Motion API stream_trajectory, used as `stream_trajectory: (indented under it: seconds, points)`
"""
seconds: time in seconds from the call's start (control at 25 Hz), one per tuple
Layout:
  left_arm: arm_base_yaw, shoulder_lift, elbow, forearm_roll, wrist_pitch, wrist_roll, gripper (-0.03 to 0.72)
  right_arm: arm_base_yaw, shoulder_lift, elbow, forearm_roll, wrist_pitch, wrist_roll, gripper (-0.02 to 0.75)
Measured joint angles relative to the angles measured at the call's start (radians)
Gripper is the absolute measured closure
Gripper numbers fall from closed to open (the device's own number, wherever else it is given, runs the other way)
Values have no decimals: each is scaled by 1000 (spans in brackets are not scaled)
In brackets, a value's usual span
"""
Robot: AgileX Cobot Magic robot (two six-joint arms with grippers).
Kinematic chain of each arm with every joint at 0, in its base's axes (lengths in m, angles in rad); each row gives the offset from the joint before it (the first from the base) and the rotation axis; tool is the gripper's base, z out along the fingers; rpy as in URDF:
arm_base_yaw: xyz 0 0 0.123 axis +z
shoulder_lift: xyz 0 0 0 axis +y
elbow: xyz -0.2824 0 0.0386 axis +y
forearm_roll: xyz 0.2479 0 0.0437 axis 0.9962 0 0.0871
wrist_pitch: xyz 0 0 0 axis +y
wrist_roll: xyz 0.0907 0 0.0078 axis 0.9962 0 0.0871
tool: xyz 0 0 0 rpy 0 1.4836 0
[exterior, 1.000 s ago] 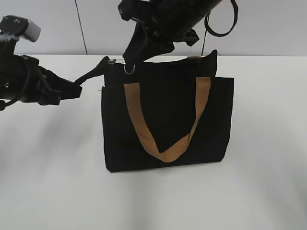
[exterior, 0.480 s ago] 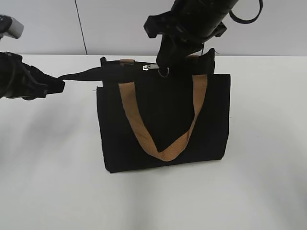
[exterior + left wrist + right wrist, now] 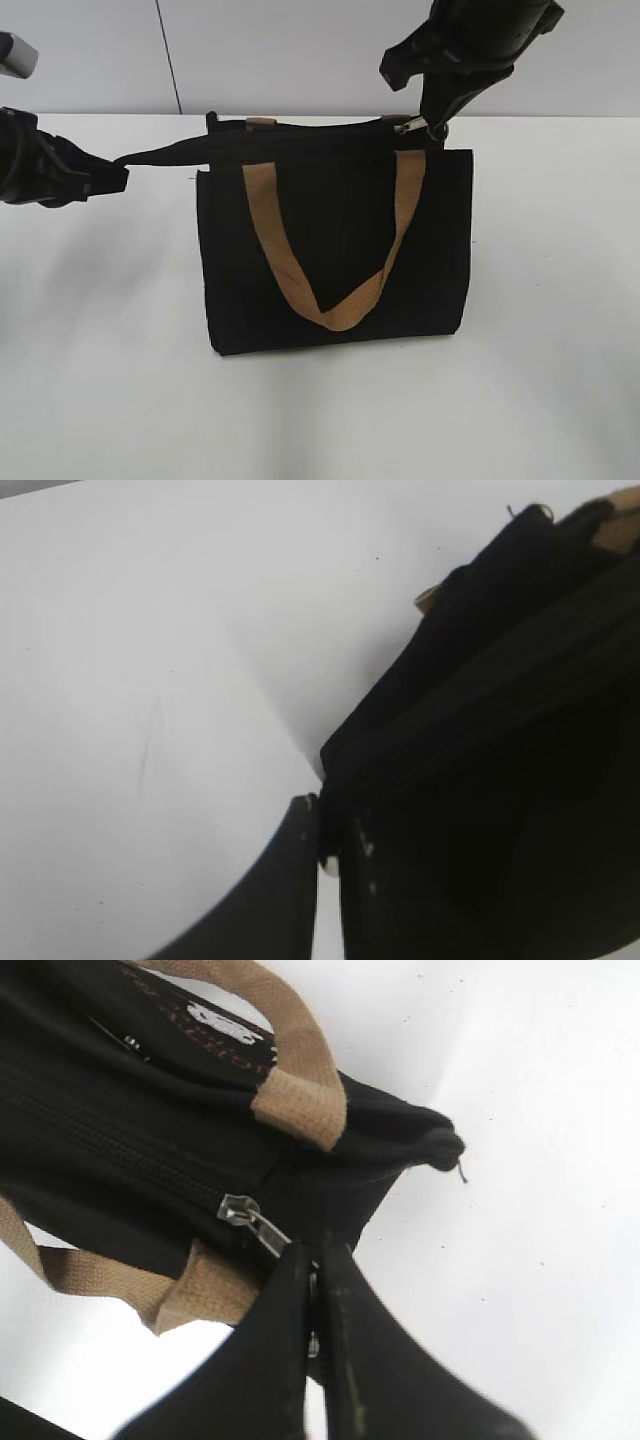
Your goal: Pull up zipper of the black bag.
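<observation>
Exterior view, right tool clenched on zipper pull at black bag right edge, left tool gripping tab

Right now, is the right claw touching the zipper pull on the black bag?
Touching. The right wrist view shows the right claw shut on the zipper pull, whose silvery tab runs straight in between the closed fingers, near the end of the black bag.

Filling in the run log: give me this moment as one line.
left gripper: shut on bag end tab | right gripper: shut on zipper pull | pull near right end of black bag
</observation>
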Motion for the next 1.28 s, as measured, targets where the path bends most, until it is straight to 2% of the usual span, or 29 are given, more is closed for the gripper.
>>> stream_trajectory:
  seconds: [0.24,0.32,0.4,0.6,0.68,0.92,1.12,1.28]
  points:
    - [1,0,0,0,-28,0,673,1,-30,0,-47,5,16,750]
    - [2,0,0,0,-25,0,651,0,-41,0,-42,6,18,726]
    - [4,1,0,-12,-12,0,566,0,-49,0,-37,18,5,651]
    - [9,3,3,-21,-4,-5,141,-3,-74,0,10,23,-71,316]
    - [7,2,3,-14,-11,-41,74,-3,-93,0,19,26,-82,241]
    - [-47,-102,7,4,43,-204,120,-3,-200,0,20,45,-107,200]
    - [-159,-248,7,4,206,-254,129,-3,-318,14,20,50,-109,197]
    - [-253,-298,9,3,417,-254,151,-3,-458,169,20,29,-110,195]
